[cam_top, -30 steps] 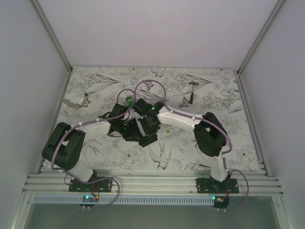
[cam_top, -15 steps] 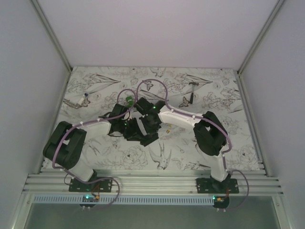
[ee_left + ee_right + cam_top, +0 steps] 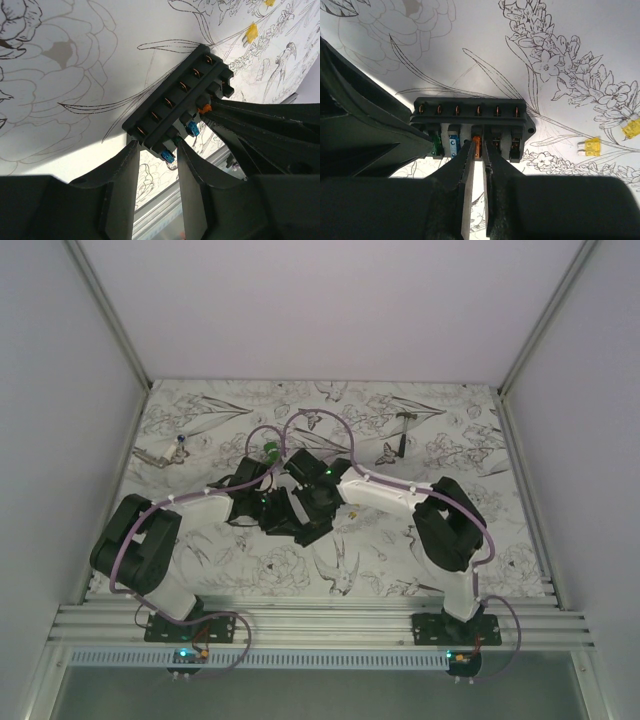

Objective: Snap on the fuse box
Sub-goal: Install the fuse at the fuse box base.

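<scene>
Change: right tool (image 3: 478,150) just eased slightly open off orange fuse (image 3: 476,142), which looks seated in fuse box (image 3: 470,117). The left tool (image 3: 157,147), partly closed, clamps the box end.

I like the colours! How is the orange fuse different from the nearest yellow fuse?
The orange fuse stands plugged in the fuse box; the yellow fuse lies loose on the table. The orange fuse sits at the tips of the right end effector; the yellow fuse lies off to the side, nothing touching it. Their colours differ. Both are small fuses.
</scene>
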Robot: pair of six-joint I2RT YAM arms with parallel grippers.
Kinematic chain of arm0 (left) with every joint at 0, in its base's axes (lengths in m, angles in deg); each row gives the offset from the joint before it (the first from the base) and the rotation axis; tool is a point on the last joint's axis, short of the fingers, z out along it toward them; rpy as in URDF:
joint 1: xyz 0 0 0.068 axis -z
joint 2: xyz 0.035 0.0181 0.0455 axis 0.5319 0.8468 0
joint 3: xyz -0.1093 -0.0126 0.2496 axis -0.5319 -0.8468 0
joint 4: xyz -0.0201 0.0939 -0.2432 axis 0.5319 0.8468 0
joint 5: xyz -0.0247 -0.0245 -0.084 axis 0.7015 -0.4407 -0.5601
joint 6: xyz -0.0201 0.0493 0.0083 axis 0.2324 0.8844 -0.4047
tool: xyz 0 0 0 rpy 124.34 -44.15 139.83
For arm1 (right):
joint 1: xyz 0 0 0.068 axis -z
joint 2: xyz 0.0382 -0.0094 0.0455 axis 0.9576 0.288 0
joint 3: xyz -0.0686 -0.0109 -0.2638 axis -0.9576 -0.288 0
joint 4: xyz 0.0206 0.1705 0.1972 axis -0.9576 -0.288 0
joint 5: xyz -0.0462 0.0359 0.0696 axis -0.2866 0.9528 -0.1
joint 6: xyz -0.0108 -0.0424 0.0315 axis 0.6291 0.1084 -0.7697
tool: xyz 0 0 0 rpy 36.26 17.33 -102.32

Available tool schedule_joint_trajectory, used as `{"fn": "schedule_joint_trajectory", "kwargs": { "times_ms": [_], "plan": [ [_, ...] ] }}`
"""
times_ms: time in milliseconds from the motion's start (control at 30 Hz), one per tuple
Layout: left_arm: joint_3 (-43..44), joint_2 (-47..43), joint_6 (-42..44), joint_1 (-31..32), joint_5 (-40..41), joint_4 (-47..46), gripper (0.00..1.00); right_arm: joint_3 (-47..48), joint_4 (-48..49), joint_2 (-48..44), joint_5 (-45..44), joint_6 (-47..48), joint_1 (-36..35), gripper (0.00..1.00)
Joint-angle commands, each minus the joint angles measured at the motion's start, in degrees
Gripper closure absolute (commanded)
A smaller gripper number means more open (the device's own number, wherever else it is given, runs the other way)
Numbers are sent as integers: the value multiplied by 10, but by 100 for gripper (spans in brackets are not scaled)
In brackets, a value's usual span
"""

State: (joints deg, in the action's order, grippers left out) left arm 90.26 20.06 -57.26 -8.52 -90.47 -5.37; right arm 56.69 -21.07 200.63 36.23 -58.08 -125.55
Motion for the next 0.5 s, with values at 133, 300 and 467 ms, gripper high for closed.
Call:
{"fn": "schedule_joint_trajectory", "kwargs": {
  "times_ms": [133, 300, 467],
  "plan": [
    [-14, 9, 21, 4, 32, 47, 63, 2, -13, 18, -99, 52, -21, 98],
    [-18, 5, 21, 4, 34, 49, 63, -4, -45, 66, -109, 35, -21, 100],
    [-22, 7, 23, 4, 39, 53, 63, -74, -27, 105, -78, 24, -1, 100]
  ]
}}
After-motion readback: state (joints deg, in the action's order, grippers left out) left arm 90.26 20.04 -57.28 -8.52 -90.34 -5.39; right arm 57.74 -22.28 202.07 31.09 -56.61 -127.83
